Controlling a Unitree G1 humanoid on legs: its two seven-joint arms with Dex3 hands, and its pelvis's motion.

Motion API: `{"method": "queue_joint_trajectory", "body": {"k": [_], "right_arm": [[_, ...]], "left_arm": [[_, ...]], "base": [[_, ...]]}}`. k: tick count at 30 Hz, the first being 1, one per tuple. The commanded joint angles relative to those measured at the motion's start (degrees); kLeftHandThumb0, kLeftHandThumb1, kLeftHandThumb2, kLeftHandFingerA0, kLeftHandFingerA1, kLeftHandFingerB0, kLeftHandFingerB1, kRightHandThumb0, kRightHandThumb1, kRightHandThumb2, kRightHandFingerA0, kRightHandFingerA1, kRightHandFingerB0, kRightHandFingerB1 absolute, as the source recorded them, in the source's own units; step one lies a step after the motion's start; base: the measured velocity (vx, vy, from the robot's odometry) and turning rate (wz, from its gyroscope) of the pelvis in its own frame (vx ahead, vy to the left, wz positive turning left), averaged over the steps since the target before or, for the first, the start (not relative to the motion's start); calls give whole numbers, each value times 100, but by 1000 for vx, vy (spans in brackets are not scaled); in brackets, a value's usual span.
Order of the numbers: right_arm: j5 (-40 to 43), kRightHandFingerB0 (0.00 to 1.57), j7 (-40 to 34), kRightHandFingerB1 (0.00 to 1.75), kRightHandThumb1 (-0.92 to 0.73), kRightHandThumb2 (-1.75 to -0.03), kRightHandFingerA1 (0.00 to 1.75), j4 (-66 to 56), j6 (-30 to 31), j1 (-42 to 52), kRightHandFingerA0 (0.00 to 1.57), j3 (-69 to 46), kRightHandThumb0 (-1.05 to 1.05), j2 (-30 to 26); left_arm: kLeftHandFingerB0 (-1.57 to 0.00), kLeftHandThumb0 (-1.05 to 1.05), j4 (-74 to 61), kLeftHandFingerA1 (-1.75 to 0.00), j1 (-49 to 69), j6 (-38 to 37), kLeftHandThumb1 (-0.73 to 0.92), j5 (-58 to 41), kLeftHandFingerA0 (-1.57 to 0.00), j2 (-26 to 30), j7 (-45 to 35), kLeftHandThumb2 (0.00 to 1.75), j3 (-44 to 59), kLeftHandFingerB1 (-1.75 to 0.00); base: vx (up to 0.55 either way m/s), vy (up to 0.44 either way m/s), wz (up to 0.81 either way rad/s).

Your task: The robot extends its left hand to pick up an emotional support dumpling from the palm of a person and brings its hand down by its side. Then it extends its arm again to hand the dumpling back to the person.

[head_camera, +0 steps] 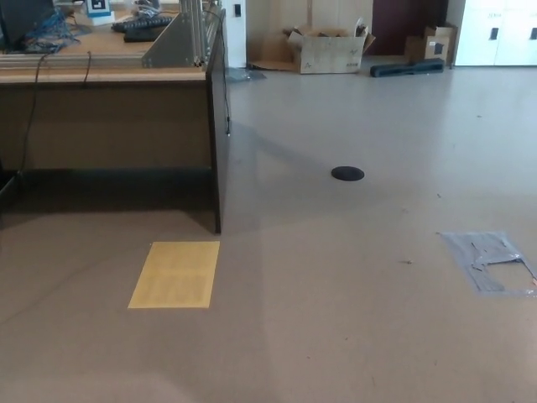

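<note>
Nearest the camera lies bare beige floor (pixel 336 336) — neither robot hand shows anywhere in the head view, so whether either is released, clenched or grasping something cannot be told. The dumpling is not visible either, and no person appears.

Taking the yellow floor patch (pixel 174 274) as the landmark: it lies flat on the floor at lower left. Well to its right, near the right edge, sits a patch of grey tape (pixel 489 261), crumpled and partly peeled. Just beyond the yellow floor patch stands the dark end panel of a desk (pixel 215 126), its wooden tabletop (pixel 101 74) running off to the left edge. A black cable (pixel 32 109) hangs down the desk's front. On the tabletop, farther back from the patch, sit an aluminium frame (pixel 180 34), a tangle of blue wires (pixel 52 32) and a dark keyboard (pixel 143 25).

Farther off and to the right of the patch, a round black disc (pixel 347 174) lies on the floor. Farthest away — along the back wall — rest an open cardboard box (pixel 329 49), a long dark bag (pixel 407 67) and white cabinets (pixel 499 32).
</note>
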Motion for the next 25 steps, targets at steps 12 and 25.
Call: {"method": "queue_joint_trajectory", "body": {"k": [12,25], "right_arm": [[140,37,-19,33,-65,-59,49,-189,-149,26,86,-87,-44,-19],[256,38,49,33,-64,-59,50,-239,-46,-151,83,-140,-43,-6]], "left_arm": [[-9,-66,-35,-44,123,-625,52,52,-24,397,853,78,-584,-36],[-9,-63,-143,-44,61,-485,49,-115,-24,487,1005,76,-767,-36]], "base": [[0,0,0],[0,0,0]]}}
